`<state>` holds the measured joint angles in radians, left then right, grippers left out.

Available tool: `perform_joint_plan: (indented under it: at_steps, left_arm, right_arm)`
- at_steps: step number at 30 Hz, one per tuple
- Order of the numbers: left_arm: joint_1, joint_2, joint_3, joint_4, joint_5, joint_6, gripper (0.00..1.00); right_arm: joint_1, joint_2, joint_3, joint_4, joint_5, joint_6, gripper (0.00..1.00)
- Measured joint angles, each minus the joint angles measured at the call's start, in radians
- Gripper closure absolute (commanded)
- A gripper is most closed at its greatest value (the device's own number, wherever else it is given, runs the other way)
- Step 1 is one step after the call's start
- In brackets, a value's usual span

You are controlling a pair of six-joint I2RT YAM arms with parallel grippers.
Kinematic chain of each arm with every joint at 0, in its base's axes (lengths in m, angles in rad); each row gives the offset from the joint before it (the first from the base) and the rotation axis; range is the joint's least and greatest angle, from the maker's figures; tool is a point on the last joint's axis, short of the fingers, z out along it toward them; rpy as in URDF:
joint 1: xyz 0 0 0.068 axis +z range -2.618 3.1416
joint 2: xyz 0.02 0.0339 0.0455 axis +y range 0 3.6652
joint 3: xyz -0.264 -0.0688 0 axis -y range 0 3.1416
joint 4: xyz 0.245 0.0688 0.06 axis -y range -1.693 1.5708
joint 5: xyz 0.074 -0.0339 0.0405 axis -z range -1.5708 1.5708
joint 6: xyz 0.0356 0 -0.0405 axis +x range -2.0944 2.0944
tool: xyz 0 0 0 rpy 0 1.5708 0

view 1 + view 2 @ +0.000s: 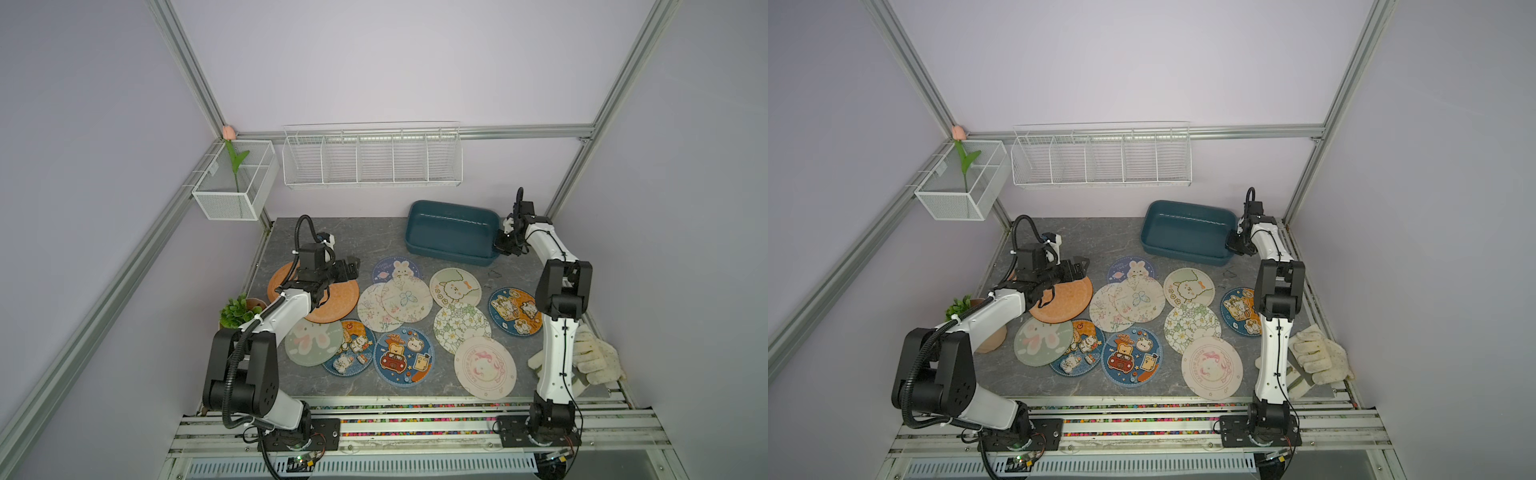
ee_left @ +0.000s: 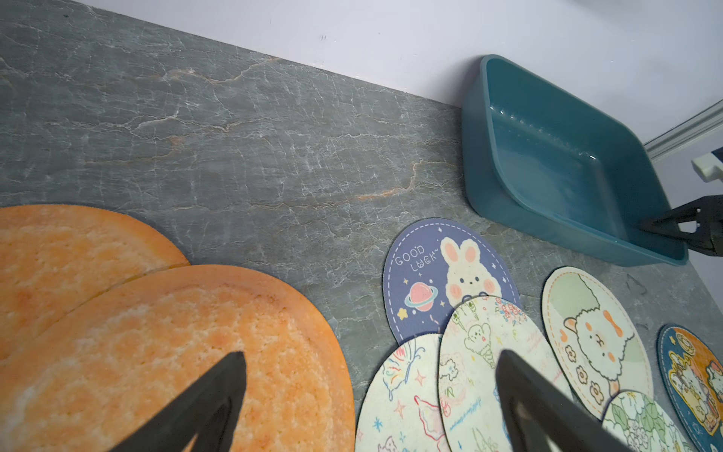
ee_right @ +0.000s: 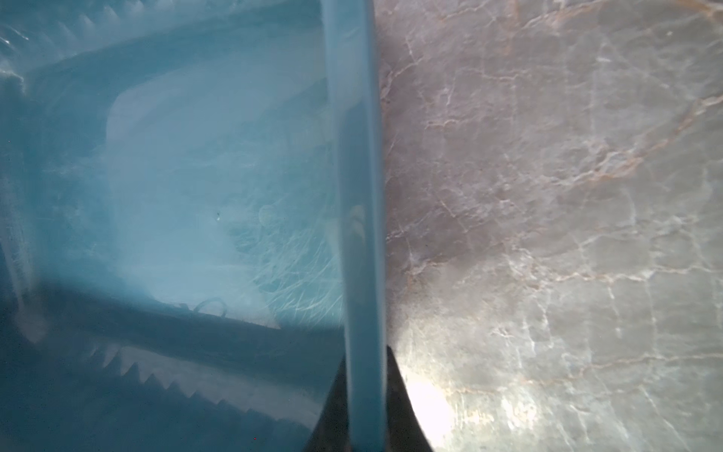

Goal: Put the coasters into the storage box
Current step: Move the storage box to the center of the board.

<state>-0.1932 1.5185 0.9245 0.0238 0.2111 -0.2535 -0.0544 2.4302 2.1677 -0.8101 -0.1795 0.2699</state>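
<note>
Left arm hides part of orange coasters; gloves partly behind right arm.

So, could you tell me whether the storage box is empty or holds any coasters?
Empty: the storage box shows only its bare teal floor in both top views, and the coasters all lie on the table outside it.
</note>
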Motion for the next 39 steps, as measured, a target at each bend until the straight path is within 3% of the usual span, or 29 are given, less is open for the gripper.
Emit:
perform_joint_plan:
  at_steps: [5,14,18,35,39]
  left_arm:
    - [0.0,0.0,0.0,0.0,0.004,0.0,0.01]
    - [-0.003,0.0,0.0,-0.002,0.007,-0.001,0.01]
    - [-0.003,0.0,0.0,-0.001,0.006,-0.001,0.01]
    - [-0.004,-0.002,-0.014,-0.004,0.006,-0.003,0.01]
    - [-0.006,-0.002,-0.014,-0.004,0.006,-0.006,0.01]
  right_arm:
    - [0.007,0.031,0.054,-0.035,-0.024,-0.005,0.93]
    - [0.055,0.043,0.077,-0.047,-0.058,0.014,0.79]
    - [0.072,0.043,0.084,-0.042,-0.07,0.032,0.61]
    - [0.121,0.114,0.22,-0.011,-0.103,0.082,0.41]
    - [0.122,0.114,0.22,-0.011,-0.098,0.071,0.29]
